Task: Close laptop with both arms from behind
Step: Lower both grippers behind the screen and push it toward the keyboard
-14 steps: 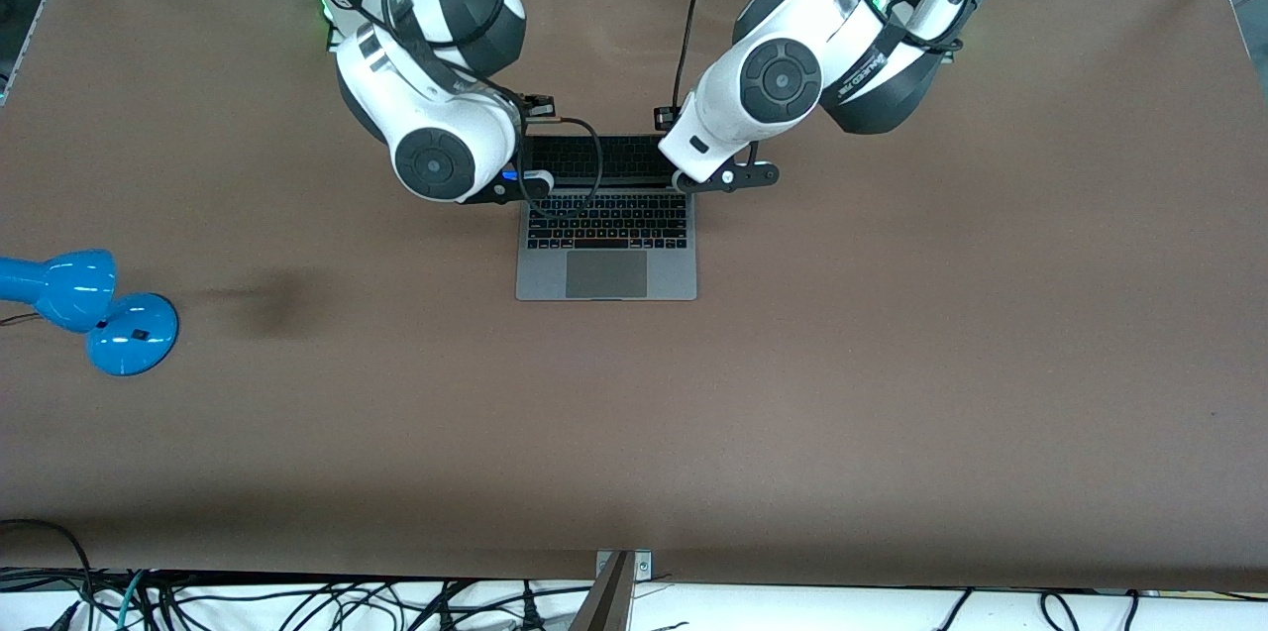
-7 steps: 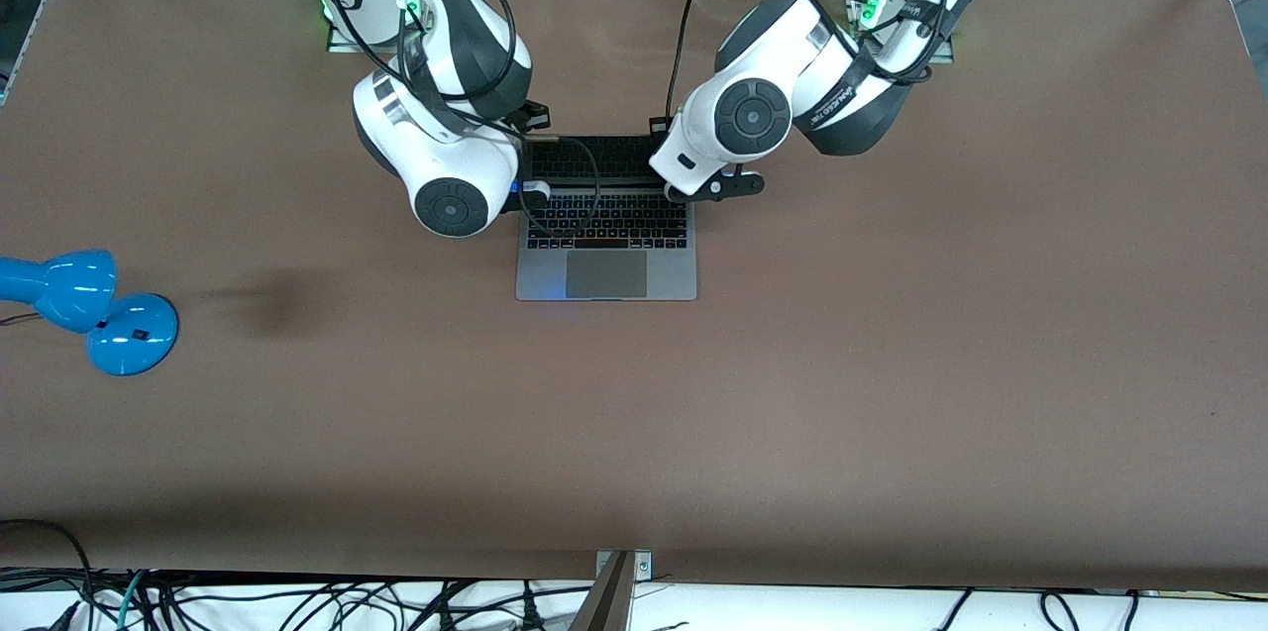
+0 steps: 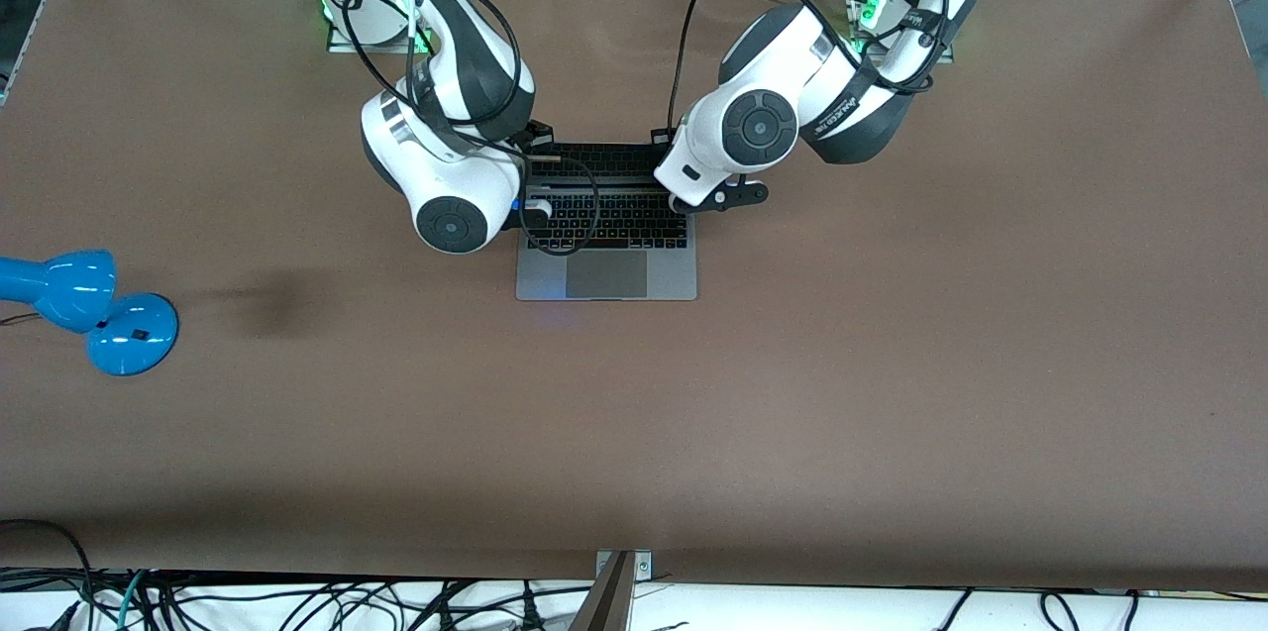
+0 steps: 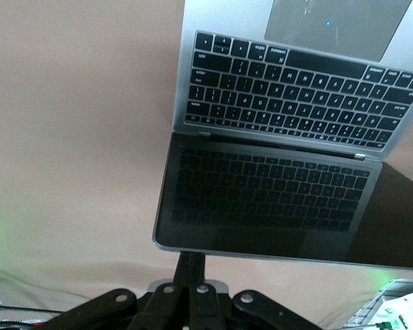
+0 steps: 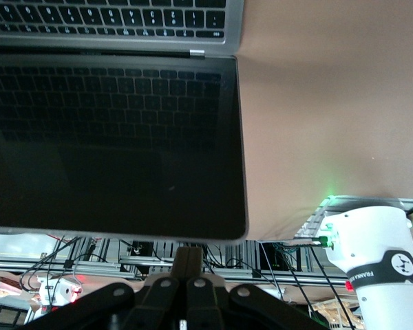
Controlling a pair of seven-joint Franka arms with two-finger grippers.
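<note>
Your laptop [image 3: 605,245] sits mid-counter [image 3: 892,364], lid still about upright, so the closing has only just begun. The left claw [image 4: 190,265] and right claw [image 5: 188,256], fingers pinched together, each press the lid's top edge. Legible writing: the laptop's key labels and FRANKA on an arm.

1 laptop [image 3: 605,260], 2 robot arms [image 3: 451,165] [image 3: 768,121], 1 blue lamp [image 3: 89,309], 1 table [image 3: 892,364].

High front camera facing the arms, both wrist cameras close above the laptop [image 3: 605,255]
</note>
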